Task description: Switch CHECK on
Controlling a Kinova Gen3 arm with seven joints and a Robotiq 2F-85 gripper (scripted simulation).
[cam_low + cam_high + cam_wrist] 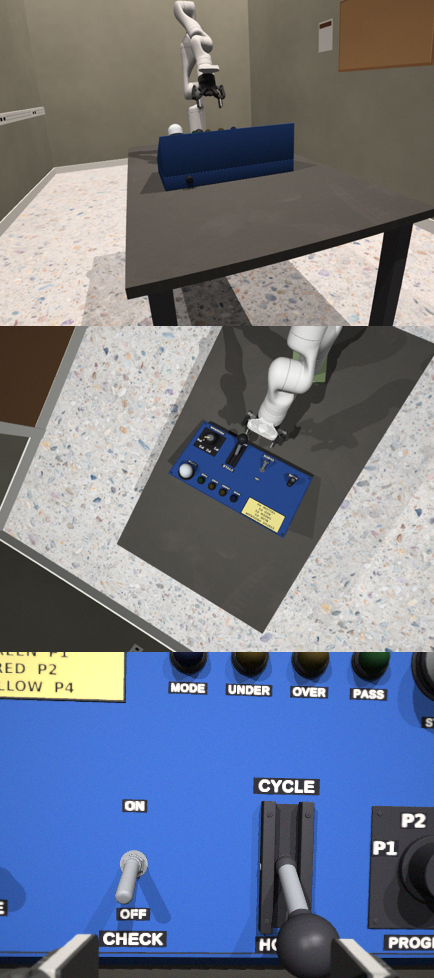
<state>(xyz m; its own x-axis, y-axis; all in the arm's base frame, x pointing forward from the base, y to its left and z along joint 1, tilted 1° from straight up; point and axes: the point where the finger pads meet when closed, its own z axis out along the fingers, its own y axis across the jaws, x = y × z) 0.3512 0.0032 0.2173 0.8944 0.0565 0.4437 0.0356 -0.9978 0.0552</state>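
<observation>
The blue console (245, 476) (227, 150) (200, 752) sits on the dark table (196, 554) (245, 217). Its CHECK toggle (263, 465) (128, 879) is a small grey metal lever that leans toward the OFF mark, with ON above it in the wrist view. My gripper (264, 430) (209, 104) (214, 962) is open and empty. It hangs above the console's edge on the arm's side, pointing down, between CHECK and CYCLE. In the wrist view the toggle lies above my left finger.
The CYCLE lever with its black ball knob (242, 438) (306, 937) stands close to my right finger. The PROGRAM dial (209, 439) (420, 867), white STATUS button (185, 470) (174, 129), a row of lamps (250, 659), a small black knob (291, 480) and a yellow label (263, 514) share the panel.
</observation>
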